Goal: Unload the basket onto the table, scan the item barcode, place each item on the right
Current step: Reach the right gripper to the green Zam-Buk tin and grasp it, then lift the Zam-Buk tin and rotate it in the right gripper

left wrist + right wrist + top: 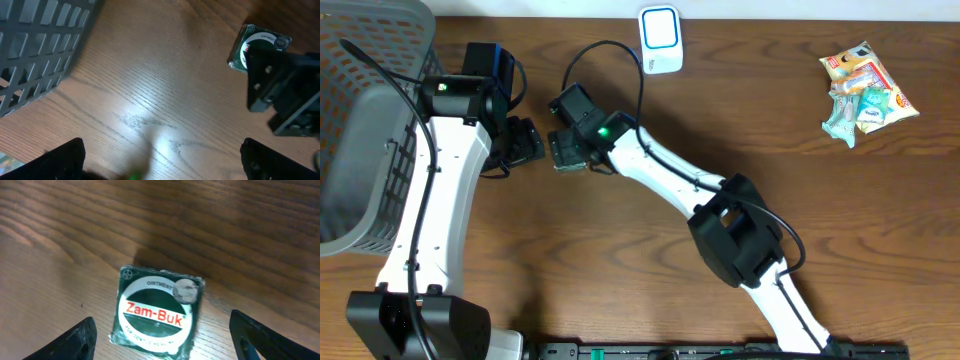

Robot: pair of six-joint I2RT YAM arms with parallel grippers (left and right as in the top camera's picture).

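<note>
The Zam-Buk ointment tin (157, 312) lies flat on the desk (580, 260), label up, in what looks like a square, glossy green wrapper. We see no barcode on this upper face. It may be on the underside or an edge, but we cannot tell.

We judge the tin to be light and stiff, so it should not give under a firm squeeze. The shiny wrapper could be slippery, and the pack sits very low on the wood. We would take it across two opposite straight edges, with the fingers brought right down to the desk surface so they catch the rim rather than skate over the top. It lies a little askew to the fingers, so a corner might be caught first and turn it.

The right gripper (162, 317) hangs directly over the tin with its fingers apart, one on each side and neither touching it. The left gripper (161, 145) is just beside it, on the basket side. It too is spread wide, with only bare wood between its fingers.

Further out, a white box with a blue-rimmed window (661, 40) stands at the far edge of the desk. We take it for the scanner. A grey basket (380, 60) is at the left corner, and some snack packets (865, 90) lie well apart at the far right.
</note>
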